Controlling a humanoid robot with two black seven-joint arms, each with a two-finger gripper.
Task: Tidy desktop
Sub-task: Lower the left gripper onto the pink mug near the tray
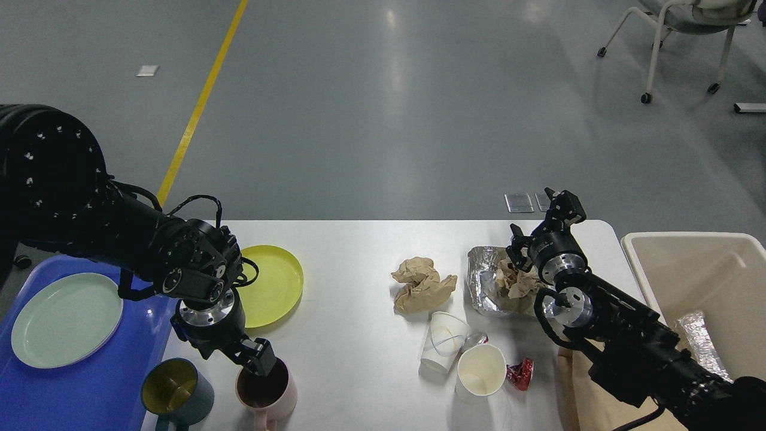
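L hand (258, 363) at pink mug (266, 389) rim; R hand (541, 224) spread wide over foil (486, 281).

A lab or test hall: a wide grey polished floor (419, 120) with a yellow line (200, 102) taped across it, a wheeled chair (676, 36) at the far right, and one white surface (359, 359) standing alone.
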